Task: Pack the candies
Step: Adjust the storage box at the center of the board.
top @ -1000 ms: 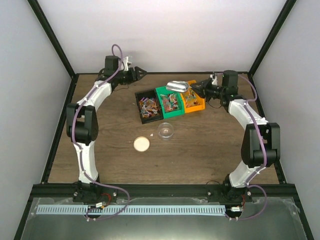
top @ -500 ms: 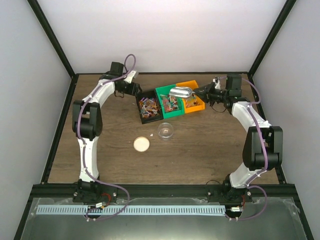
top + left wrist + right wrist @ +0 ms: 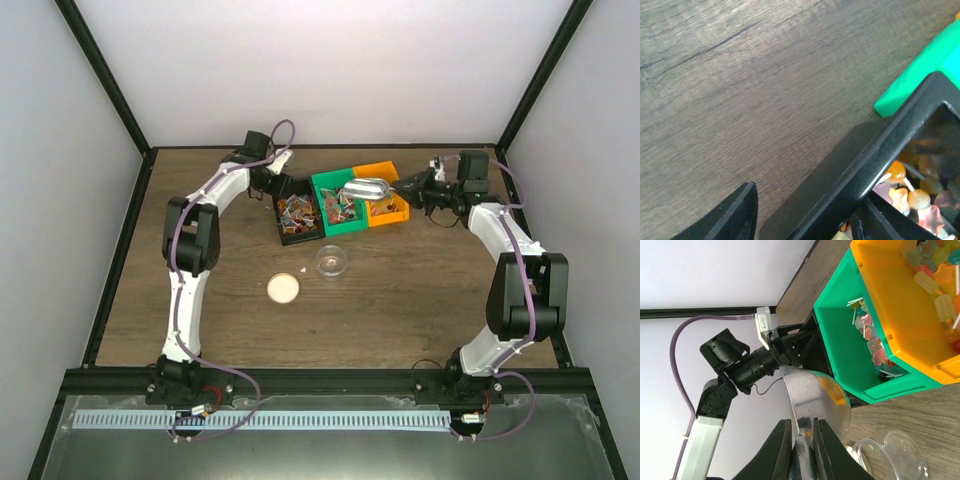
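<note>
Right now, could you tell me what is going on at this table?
Two arms are packing candies. The right gripper is clamped on the handle of a silver scoop, holding it above the green bin and orange bin. The left gripper is open at the far left corner of the black bin, fingers either side of its wall. A clear cup and beige lid sit nearer.

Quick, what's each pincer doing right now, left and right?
Left pincer: open, straddling the black bin wall.
Right pincer: closed on the silver scoop handle.
</note>
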### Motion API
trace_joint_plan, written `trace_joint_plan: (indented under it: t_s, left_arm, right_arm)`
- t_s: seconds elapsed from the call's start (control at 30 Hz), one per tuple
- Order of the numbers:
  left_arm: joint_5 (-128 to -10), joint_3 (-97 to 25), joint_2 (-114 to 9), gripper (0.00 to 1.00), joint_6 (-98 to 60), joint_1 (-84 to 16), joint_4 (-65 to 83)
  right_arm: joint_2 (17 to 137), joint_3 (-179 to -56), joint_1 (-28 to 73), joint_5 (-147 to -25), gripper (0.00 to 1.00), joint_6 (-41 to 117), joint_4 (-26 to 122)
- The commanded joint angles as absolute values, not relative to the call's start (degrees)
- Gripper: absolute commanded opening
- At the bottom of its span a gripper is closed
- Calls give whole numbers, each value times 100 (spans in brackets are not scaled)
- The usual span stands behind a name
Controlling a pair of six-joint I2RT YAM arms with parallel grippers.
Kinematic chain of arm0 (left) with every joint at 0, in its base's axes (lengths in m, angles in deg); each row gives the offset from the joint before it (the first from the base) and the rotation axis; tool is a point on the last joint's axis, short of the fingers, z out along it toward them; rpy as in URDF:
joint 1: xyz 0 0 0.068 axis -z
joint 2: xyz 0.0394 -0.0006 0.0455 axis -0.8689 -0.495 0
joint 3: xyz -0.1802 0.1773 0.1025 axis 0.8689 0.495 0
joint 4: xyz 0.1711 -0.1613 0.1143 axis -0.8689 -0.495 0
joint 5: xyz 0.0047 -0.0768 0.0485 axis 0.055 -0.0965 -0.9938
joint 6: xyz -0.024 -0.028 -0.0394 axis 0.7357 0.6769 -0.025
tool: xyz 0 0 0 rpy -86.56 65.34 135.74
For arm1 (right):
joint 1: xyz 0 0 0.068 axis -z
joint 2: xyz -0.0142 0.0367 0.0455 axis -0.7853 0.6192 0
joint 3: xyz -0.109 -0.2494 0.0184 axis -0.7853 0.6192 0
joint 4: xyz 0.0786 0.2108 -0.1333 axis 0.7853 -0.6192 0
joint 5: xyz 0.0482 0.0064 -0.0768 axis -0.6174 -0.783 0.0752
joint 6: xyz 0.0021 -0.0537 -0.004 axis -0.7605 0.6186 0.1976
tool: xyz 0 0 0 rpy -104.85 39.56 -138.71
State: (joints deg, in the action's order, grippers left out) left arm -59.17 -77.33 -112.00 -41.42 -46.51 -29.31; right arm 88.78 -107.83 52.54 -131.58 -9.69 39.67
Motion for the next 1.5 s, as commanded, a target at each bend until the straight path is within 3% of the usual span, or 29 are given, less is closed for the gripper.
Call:
trace_joint_plan:
  t_s: [0.0, 0.43, 0.9, 1.0, 1.17, 1.3, 1.47]
  left_arm:
    - [-6231, -7907, -11295, 48, -4074, -4600, -2863]
    - [-6793, -6345, -10327, 40, -3449, -4653, -2998]
    - [-5805, -5333, -9337, 41, -2159, -4627, -3220]
    - [-5859, -5181, -9122, 46, -2311, -4618, -3243]
    - [-6319, -5516, -9085, 66, -3191, -4641, -3118]
    - [-5854, -6324, -9415, 74, -3087, -4679, -3000]
    - [-5507, -7094, -9920, 76, -3168, -4475, -2586]
  right_arm:
    - [8683, -10688, 5446, -13326, 1, -732, 3811]
    - [8670, -10320, 5491, -13250, 1, -788, 4002]
    - [8736, -10821, 4732, -12034, 1, -576, 3311]
    - [8657, -10624, 4601, -11968, 1, -846, 3580]
    - [8376, -10307, 4602, -11939, 1, -1010, 3803]
    - [8128, -10252, 4601, -11820, 1, -935, 3621]
    - [8066, -10290, 4619, -11828, 1, -799, 3378]
